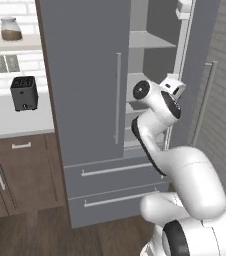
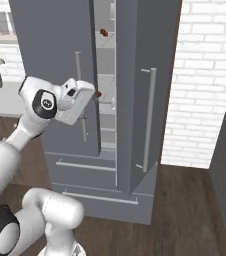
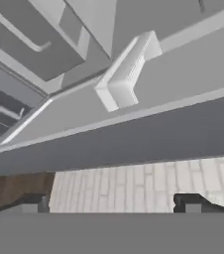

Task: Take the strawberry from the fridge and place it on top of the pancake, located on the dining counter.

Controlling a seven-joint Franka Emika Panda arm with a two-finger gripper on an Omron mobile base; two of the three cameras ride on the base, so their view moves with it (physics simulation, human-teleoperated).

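The grey fridge (image 1: 85, 75) has its left door closed and its right door swung open, showing pale shelves. In the right base view a tiny bright-red strawberry (image 2: 99, 93) sits at a middle shelf's edge, just past the front of my hand. My gripper (image 2: 91, 95) points into the opening at that height. It also shows from behind at the doorway (image 1: 172, 86). In the hand view its fingertips (image 3: 34, 203) stand far apart with nothing between them, so the gripper (image 3: 114, 203) is open. The pancake and the dining counter are out of view.
A darker reddish-brown food item (image 2: 103, 32) lies on a higher shelf. The open door (image 2: 145, 90) with its silver bar handle stands to the right. A black toaster (image 1: 24, 93) sits on the white wall counter to the left. Two fridge drawers (image 1: 115, 170) lie below.
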